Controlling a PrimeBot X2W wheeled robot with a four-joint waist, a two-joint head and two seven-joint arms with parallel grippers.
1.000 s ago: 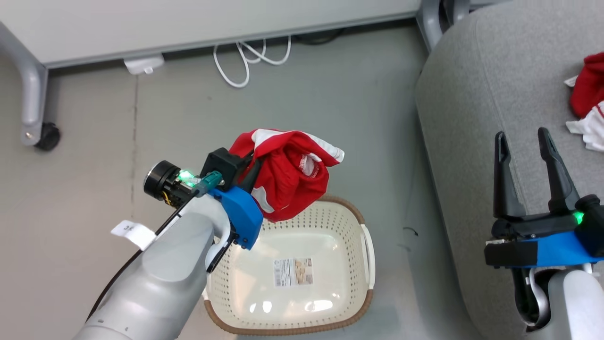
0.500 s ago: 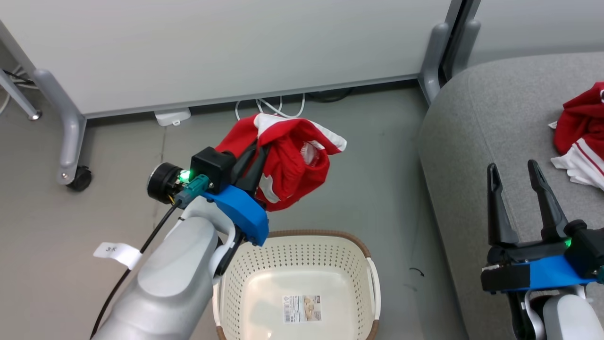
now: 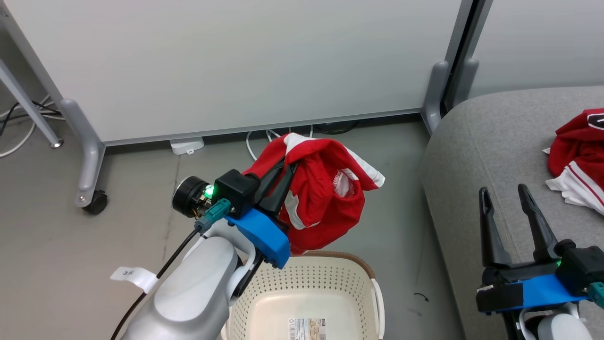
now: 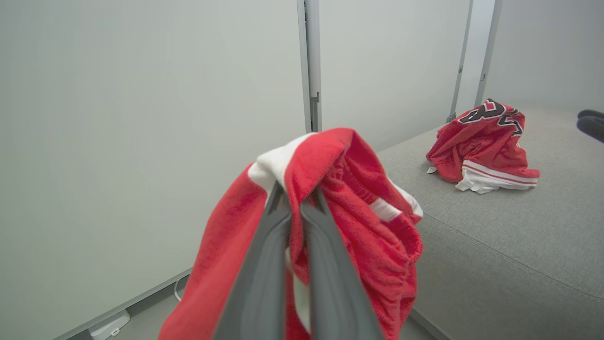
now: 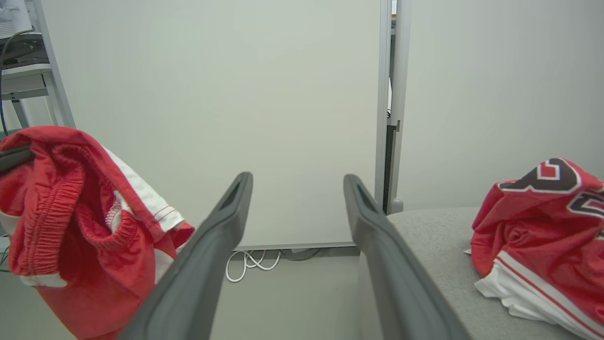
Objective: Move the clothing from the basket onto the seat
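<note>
The grey seat (image 3: 495, 156) is my reference. It takes up the right of the head view, and a red jersey (image 3: 575, 146) with block lettering lies crumpled on it, well in from its left edge. The white basket (image 3: 306, 283) stands on the floor left of the seat, with a strip of bare floor between them; the part I can see has no clothing in it. The red shorts (image 3: 325, 203) hang in the air left of the seat, short of its edge. They are bunched up, with the elastic waistband gaping toward the seat. The left jaws are pressed together on a fold beside the white stripe, the fingers (image 4: 259, 274) nearly meeting with cloth between them. The right jaws are spread, hold nothing, and hover over the seat's left edge. The coming move turns on one fact: the seat lies to the right of the loaded left jaws. I'd hold the shorts about where they are until the right jaws have come left and taken hold of them, before letting go with the left. I'd also watch the right jaws as they close on the cloth.
</note>
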